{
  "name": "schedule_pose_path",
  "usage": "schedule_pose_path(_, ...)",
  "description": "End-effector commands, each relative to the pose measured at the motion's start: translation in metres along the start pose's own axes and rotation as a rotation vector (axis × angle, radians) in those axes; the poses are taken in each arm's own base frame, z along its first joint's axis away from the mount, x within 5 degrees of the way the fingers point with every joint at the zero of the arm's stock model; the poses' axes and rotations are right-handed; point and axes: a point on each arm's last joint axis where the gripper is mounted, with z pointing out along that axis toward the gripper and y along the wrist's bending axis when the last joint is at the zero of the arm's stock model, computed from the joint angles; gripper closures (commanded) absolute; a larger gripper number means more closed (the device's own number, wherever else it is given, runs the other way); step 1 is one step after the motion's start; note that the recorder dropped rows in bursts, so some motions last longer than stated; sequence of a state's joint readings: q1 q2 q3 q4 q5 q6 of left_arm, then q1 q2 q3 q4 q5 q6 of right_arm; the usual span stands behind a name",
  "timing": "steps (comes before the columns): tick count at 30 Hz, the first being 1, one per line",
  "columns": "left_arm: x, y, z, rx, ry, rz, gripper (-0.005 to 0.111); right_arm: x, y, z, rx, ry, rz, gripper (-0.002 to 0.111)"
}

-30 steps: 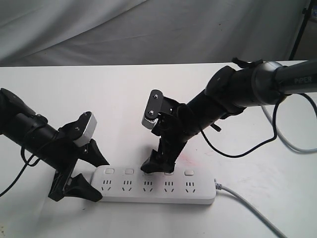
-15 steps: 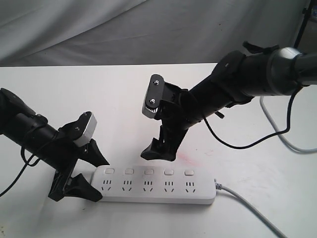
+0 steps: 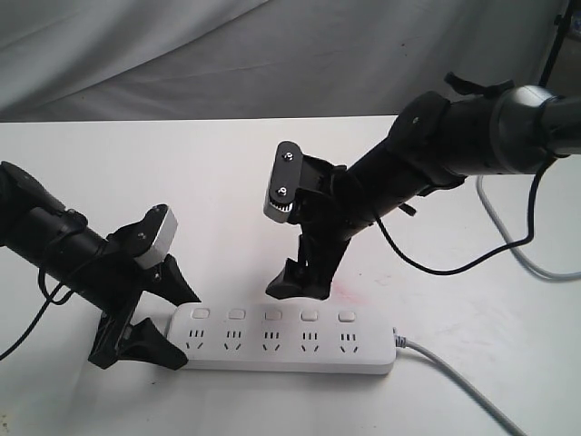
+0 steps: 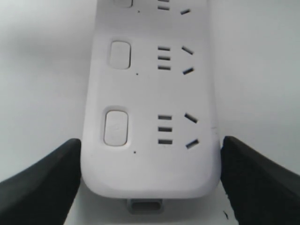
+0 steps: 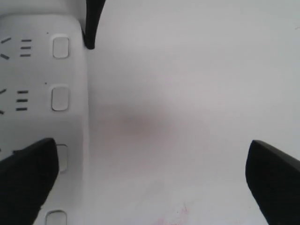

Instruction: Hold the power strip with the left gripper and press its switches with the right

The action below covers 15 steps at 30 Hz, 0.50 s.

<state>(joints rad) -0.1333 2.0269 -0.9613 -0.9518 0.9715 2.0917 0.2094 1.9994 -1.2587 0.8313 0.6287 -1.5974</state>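
Exterior view: a white power strip (image 3: 290, 345) lies flat on the white desk (image 3: 209, 182) near its front edge, its long side running left to right, with five switches (image 3: 272, 314) in a row along the far side and the sockets nearer the camera. A grey cable (image 3: 454, 381) leaves its right end and trails off toward the front right corner. The left pincer (image 3: 184, 329) comes in low from the left and clasps the strip's left end, one black finger on the far long edge and one on the near long edge. Left wrist view confirms this: the rounded end of the strip (image 4: 150, 140) sits between the two fingers (image 4: 42, 183), which lie against its sides. The right pincer (image 3: 300, 283) slants down from the upper right and hangs in the air just behind the row of switches, near the middle one, touching neither the strip nor the desk. Right wrist view shows that pincer (image 5: 150, 187) spread wide and holding nothing, one finger over the switch side of the strip (image 5: 42, 93), the other over bare desk. A faint reddish smudge (image 3: 349, 291) marks the desk just behind the strip.
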Motion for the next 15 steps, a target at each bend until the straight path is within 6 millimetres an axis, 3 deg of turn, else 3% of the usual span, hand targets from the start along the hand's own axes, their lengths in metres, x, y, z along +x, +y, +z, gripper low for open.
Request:
schedule_pose_path(1, -0.002, 0.001, 0.001, -0.008, -0.001, 0.004, 0.061, 0.003, 0.002, -0.002, -0.009, 0.025, 0.002, 0.003)
schedule_pose_path(9, -0.002, 0.001, 0.001, -0.008, -0.001, 0.004, 0.061, 0.009, 0.0, -0.004, -0.017, 0.069, 0.013, 0.003)
schedule_pose_path(15, -0.002, 0.001, 0.001, -0.008, -0.001, 0.004, 0.061, 0.026, -0.009, -0.015, -0.05, 0.07, 0.077, 0.003)
